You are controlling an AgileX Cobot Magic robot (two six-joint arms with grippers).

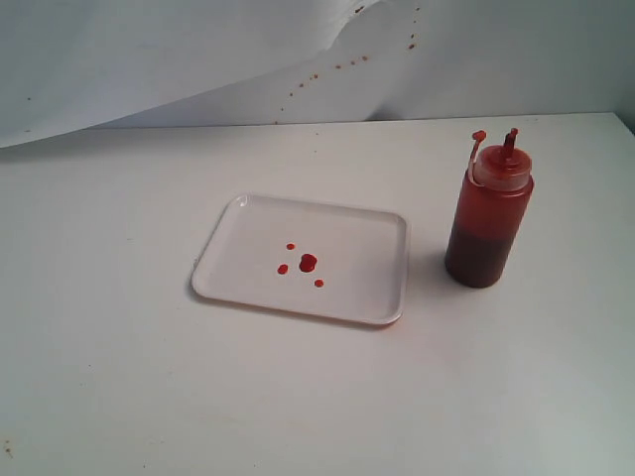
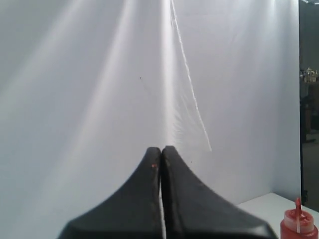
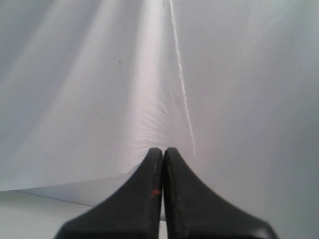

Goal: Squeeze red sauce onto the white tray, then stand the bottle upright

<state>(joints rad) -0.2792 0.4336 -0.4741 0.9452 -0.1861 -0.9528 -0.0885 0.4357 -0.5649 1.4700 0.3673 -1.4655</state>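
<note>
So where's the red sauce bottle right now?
In the exterior view, the bottle stands upright on the table at the right, just beside the white tray but not touching it.

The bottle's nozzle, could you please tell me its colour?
The nozzle is red, clearest in the exterior view.

Red against white, with black up close.
The red sauce (image 1: 308, 262) is gleaming bright and glossy on the white tray (image 1: 357, 238). The bottle (image 1: 488, 223) is showing dark red low down and a lighter orange-red above, under a cloudy cap and red nozzle. The left gripper (image 2: 161, 154) and right gripper (image 3: 163, 154) are both showing matte black, the right carrying a tiny red fleck near its tips. Ahead of them a white backdrop (image 1: 149, 59) is hanging, dotted with reddish-brown specks (image 1: 352, 62) over a white table (image 1: 119, 377).
</note>
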